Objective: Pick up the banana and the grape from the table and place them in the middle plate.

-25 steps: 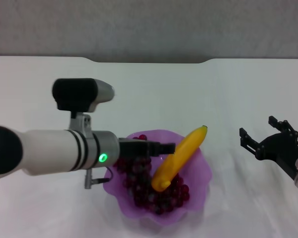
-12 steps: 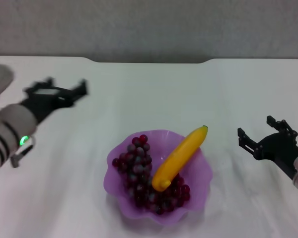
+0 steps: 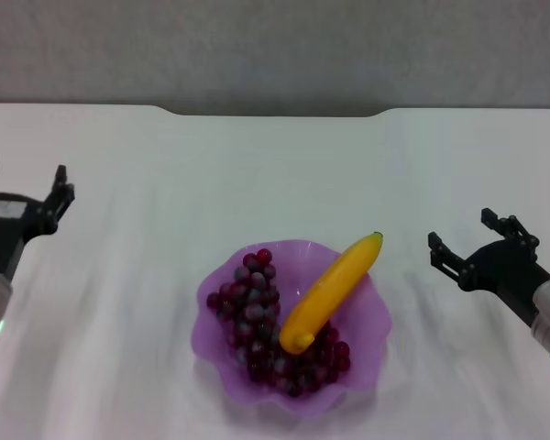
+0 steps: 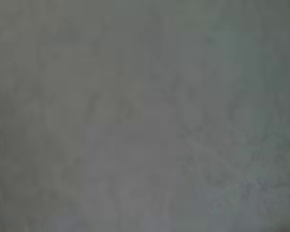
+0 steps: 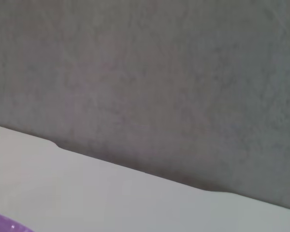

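While both arms sit at the sides, nothing held by either. Left end effector at far-left edge of head view, fingers spread, released, empty, well apart from the fruit. Right end effector at right, fingers spread too, released, empty, near the plate's right side but not touching.

Translucent light purple plastic plate with wavy scalloped rim sits near-centre on the plain white smooth counter. Smooth curved yellow-orange banana with small dark green tip lies inside the plate, tilted, green tip over the far-right rim, blunt end resting on the grapes near the middle. Long bunch of small round dark red-purple grapes also inside the plate, filling left and near parts, touching and partly under the banana.

Shallow notch visible in the counter's far edge, grey wall behind. Left wrist view: only blurred grey surface, nothing to tell. Right wrist view: grey wall, counter far edge with notch, small sliver of purple plate rim at the corner.
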Robot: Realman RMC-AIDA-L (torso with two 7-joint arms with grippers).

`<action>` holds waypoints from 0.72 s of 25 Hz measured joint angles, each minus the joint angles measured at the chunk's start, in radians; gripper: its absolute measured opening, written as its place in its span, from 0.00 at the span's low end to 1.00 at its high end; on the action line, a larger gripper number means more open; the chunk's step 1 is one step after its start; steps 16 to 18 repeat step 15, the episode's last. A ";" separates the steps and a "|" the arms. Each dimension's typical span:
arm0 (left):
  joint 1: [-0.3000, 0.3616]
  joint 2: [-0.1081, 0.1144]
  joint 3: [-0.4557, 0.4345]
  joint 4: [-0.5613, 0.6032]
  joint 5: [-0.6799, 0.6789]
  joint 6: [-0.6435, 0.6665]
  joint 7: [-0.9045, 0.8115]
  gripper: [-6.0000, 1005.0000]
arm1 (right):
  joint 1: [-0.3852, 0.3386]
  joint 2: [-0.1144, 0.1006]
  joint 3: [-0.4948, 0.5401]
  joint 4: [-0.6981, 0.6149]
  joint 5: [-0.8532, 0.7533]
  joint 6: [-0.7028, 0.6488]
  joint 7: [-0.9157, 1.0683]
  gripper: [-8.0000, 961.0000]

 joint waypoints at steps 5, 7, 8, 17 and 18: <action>-0.019 -0.003 0.005 0.127 -0.016 0.016 -0.223 0.89 | -0.002 0.001 0.010 0.002 0.006 -0.009 -0.049 0.92; -0.001 -0.004 0.006 0.137 -0.024 0.016 -0.295 0.89 | -0.005 0.001 0.025 0.000 0.008 -0.009 -0.089 0.92; 0.005 -0.004 0.007 0.146 -0.024 0.016 -0.330 0.89 | -0.007 0.001 0.036 -0.002 0.009 -0.009 -0.103 0.92; 0.003 0.004 -0.003 0.258 -0.033 -0.003 -0.564 0.89 | -0.074 0.004 0.080 0.011 0.018 -0.148 -0.205 0.92; 0.003 0.004 -0.003 0.258 -0.033 -0.003 -0.564 0.89 | -0.074 0.004 0.080 0.011 0.018 -0.148 -0.205 0.92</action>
